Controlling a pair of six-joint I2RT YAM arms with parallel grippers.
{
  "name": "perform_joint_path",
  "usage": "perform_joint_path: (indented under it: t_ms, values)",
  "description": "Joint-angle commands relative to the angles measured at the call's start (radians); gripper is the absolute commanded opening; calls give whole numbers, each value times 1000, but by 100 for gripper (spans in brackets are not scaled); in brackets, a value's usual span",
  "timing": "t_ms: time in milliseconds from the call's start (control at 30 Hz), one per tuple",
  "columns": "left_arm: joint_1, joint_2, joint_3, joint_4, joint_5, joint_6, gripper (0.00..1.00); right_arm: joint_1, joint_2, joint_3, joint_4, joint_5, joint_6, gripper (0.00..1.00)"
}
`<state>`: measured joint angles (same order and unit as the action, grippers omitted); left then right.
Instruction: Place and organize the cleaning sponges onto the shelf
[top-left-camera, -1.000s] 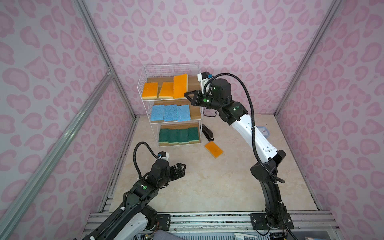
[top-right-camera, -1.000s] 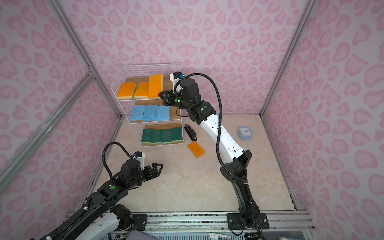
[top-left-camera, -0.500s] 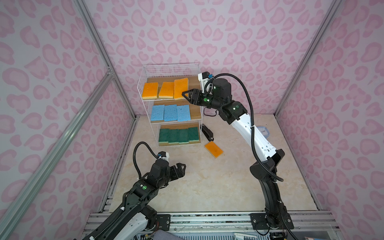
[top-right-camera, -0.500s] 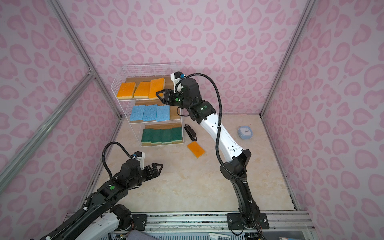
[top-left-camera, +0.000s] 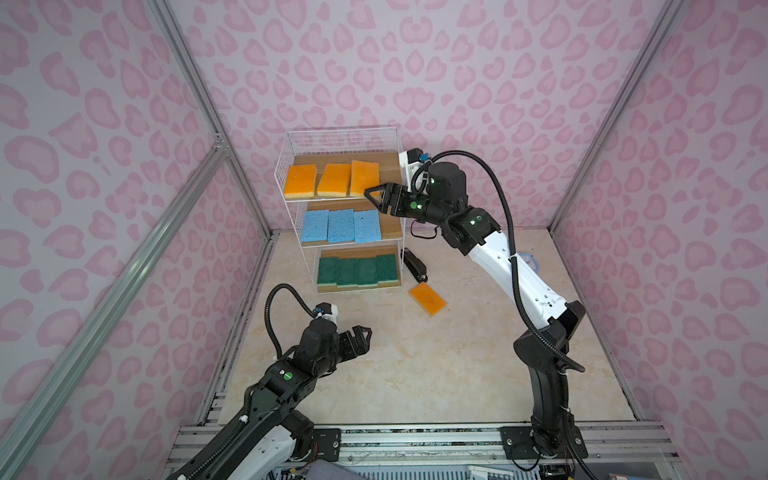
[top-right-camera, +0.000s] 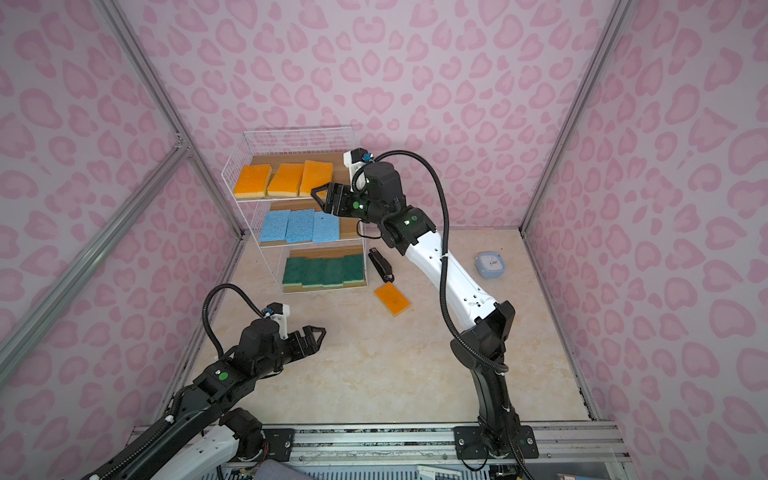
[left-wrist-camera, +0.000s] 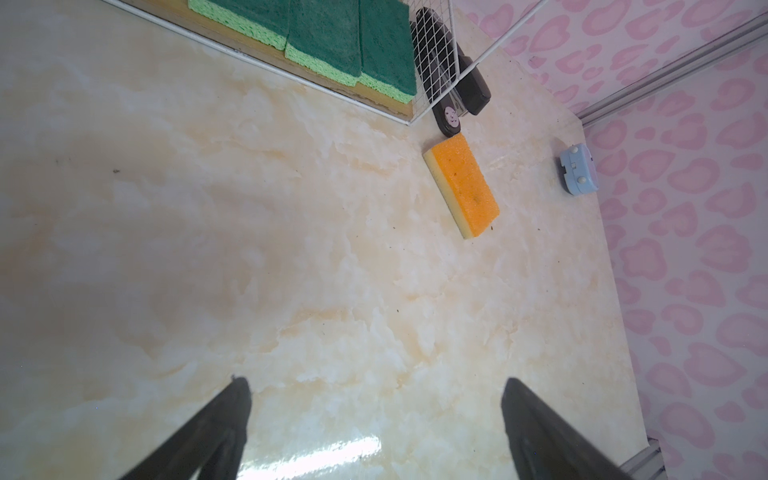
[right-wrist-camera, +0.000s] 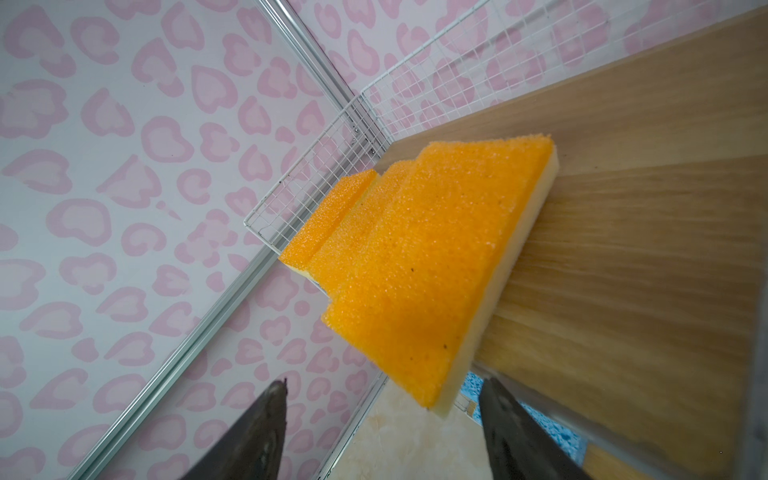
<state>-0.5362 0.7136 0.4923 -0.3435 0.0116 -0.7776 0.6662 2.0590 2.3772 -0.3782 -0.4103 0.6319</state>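
Overhead, in both top views the right gripper (top-left-camera: 371, 199) hangs with jaws apart at the front right of the shelf's (top-left-camera: 345, 139) upper tier, just beside the rightmost of three orange sponges (top-left-camera: 365, 178) lying there. A fourth orange sponge (top-right-camera: 391, 298) lies on the table (top-right-camera: 374, 374) near the stapler (top-right-camera: 380, 266). The left gripper (top-left-camera: 362, 336) hovers low, spread wide and empty. Left wrist view: the fourth orange sponge lies well ahead of the fingers (left-wrist-camera: 224, 424). Right wrist view: the nearest shelved sponge (right-wrist-camera: 436, 270) shows its near corner between the spread fingertips, touching neither
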Motion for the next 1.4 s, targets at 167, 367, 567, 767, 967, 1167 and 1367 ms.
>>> perform_joint_path:
  t_ms: [167,367,567,767,967,1167,1367]
  values:
    - [1,-10,5,8,-9,-5,95,3,15,-10,68,11,23,53]
    - [1,-20,4,-1,-12,-3,95,3,24,-7,83,11,37,57]
    - [1,-25,0,-4,-12,-5,95,4,36,-7,93,15,49,55]
    - [1,-40,-4,-12,-14,-6,95,3,44,-8,114,13,70,38]
    - [1,-54,-5,-23,-16,-7,95,3,44,-13,125,20,80,21]
    - [1,-59,-3,-28,-19,-7,95,6,26,-32,130,37,75,6]
    - [0,-57,-1,-25,-17,-8,95,6,-17,-85,149,63,71,2]
